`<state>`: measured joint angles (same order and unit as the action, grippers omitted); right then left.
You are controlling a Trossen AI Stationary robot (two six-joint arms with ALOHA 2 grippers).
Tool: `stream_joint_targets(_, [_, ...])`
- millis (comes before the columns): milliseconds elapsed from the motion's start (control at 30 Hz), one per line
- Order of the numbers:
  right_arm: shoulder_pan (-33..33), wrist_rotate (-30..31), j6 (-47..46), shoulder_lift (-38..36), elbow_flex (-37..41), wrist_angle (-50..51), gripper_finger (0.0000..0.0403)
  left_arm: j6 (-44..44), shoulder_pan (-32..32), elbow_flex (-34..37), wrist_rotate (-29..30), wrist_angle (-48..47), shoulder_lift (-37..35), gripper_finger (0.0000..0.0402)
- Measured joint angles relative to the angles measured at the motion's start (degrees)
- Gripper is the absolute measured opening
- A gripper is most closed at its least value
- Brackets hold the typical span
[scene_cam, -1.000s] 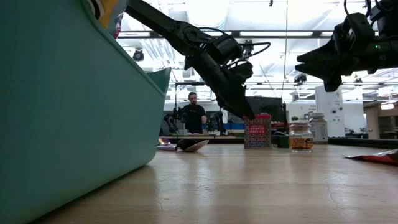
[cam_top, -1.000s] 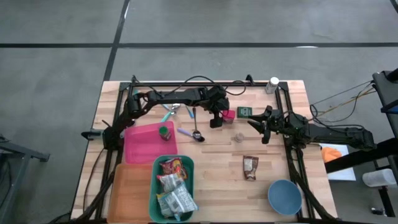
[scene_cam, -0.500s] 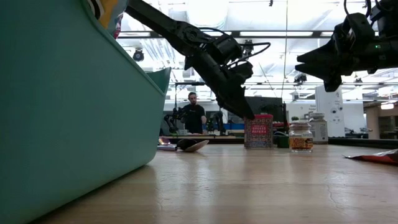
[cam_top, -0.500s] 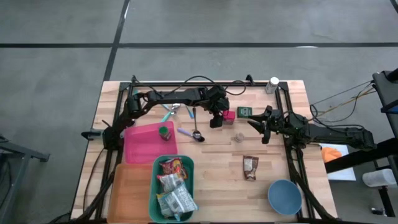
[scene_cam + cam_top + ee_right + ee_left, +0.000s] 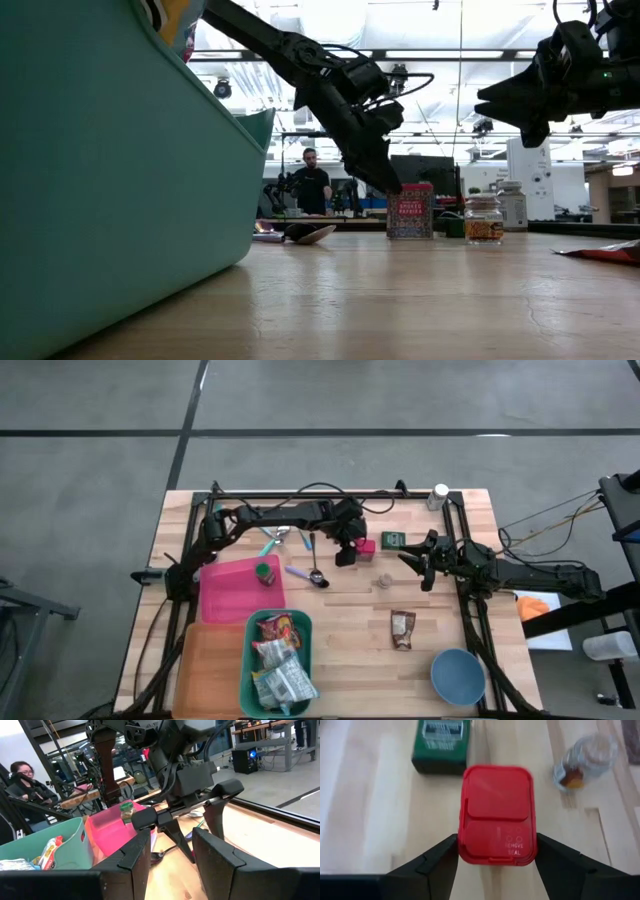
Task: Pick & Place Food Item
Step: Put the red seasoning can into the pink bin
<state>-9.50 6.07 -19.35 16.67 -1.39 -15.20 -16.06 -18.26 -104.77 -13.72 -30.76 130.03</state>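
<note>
Left wrist view shows the left gripper fingers on either side of a red-lidded rectangular spice tin just beside a green rectangular tin.

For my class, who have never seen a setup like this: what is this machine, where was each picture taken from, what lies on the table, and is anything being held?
These are two dark robot arms at a light wooden table, each ending in a two-finger gripper. One picture looks straight down, one looks level across the tabletop, and one camera sits on each wrist.

The left gripper is down at a red rectangular spice tin; its fingers sit on both sides of the tin, which stands on the table. Whether they press it yet is unclear. The right gripper waits above the table, holding nothing.

Also on the table: a green tin, a small glass jar, a brown snack packet, a blue bowl, a teal bin of snack packets, a pink tray, an orange tray and a metal spoon.
</note>
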Motion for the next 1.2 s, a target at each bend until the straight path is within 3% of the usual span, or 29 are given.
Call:
stream_joint_targets(367, [0.0,0.0,0.0,0.0,0.0,0.0,0.0142,5.6,0.0,0.1,0.2,-9.8,-0.7,0.0207])
stream_joint_targets(667, [0.0,0.0,0.0,0.0,0.0,0.0,0.0142,4.9,0.7,-0.3,-0.9,-7.8,-0.9,0.0200])
stream_joint_targets(800, [0.0,0.0,0.0,0.0,0.0,0.0,0.0142,4.5,0.8,-0.7,-0.9,-7.6,-0.9,0.0238])
stream_joint_targets(1100, [0.0,0.0,0.0,0.0,0.0,0.0,0.0142,4.3,0.7,-0.7,0.0,-6.5,-0.9,0.0379])
stream_joint_targets(1200, [0.0,0.0,0.0,0.0,0.0,0.0,0.0142,4.3,0.7,-0.7,0.6,-6.1,-0.9,0.0395])
